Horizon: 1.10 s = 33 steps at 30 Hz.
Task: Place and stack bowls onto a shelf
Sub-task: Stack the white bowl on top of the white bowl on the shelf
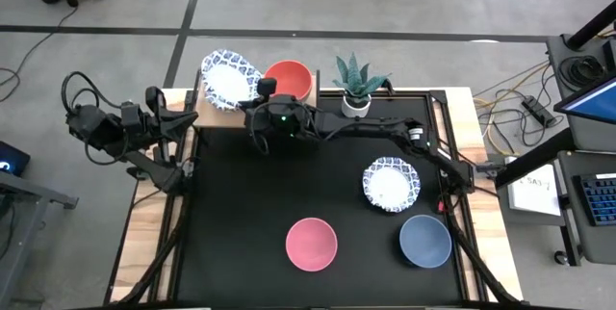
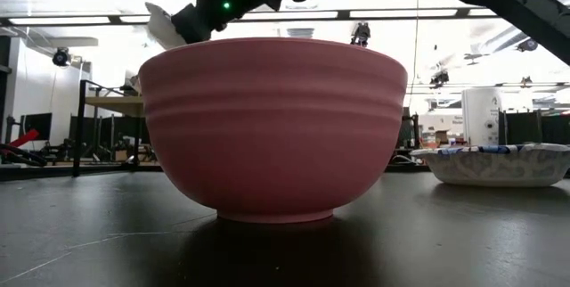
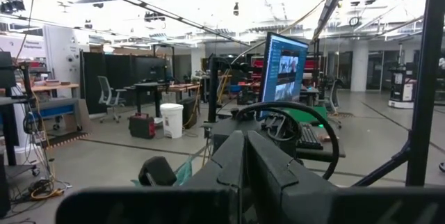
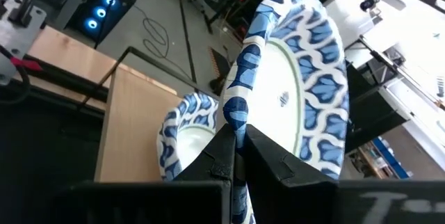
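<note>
Right gripper point(image 4: 236, 156) pinches the rim of a blue-patterned white bowl point(image 4: 295, 88), held tilted above a second patterned bowl point(image 4: 184, 137) that sits on the light-wood shelf point(image 4: 128, 123). High view: the held bowl point(image 1: 229, 79) is at top centre-left over the shelf point(image 1: 207, 113), with the red bowl point(image 1: 289, 79) just right of it on the same board. Left gripper point(image 3: 243, 175) is parked off the table's left edge, fingers pressed together, nothing held. On the black table point(image 1: 241, 204): pink bowl point(image 1: 311, 243) lower centre, grey-blue bowl point(image 1: 425, 240) lower right, another patterned bowl point(image 1: 391, 183) just above it. Potted plant point(image 1: 357, 84) stands right of the red bowl.
</note>
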Each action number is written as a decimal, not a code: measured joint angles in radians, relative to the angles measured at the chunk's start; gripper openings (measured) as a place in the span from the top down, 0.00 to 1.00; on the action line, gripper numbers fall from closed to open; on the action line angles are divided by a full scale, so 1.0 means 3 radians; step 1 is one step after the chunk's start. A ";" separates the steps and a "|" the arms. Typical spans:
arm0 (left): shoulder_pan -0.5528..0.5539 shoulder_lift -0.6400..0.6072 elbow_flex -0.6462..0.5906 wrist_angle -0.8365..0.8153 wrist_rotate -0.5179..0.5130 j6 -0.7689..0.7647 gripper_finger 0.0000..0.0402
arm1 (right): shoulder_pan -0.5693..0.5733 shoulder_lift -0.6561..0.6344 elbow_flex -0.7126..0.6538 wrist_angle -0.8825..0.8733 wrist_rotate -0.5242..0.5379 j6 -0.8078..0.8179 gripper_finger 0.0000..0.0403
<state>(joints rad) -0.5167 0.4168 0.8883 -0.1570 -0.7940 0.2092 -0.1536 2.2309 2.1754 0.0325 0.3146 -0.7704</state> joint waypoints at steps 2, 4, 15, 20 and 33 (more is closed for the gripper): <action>0.0000 0.0000 -0.0001 0.0000 0.0000 -0.0001 1.00 | -0.0006 0.0008 0.0000 0.0004 0.0002 -0.0003 0.97; -0.0001 0.0000 -0.0001 0.0001 0.0000 0.0007 1.00 | -0.0007 0.0011 -0.0002 -0.0015 0.0001 -0.0013 0.97; 0.0000 0.0000 -0.0001 0.0001 0.0001 0.0048 1.00 | -0.0029 0.0011 -0.0005 -0.0074 0.0002 0.0099 0.74; 0.0000 0.0001 -0.0001 0.0001 0.0001 0.0048 1.00 | -0.0022 0.0012 -0.0006 -0.0095 0.0005 0.0195 0.66; -0.0001 0.0001 -0.0001 -0.0001 0.0003 0.0061 1.00 | 0.0052 -0.0064 -0.0009 0.0301 -0.0204 0.0881 0.71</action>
<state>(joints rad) -0.5169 0.4171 0.8879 -0.1574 -0.7933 0.2276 -0.1380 2.2117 2.1727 0.1229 0.2533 -0.5060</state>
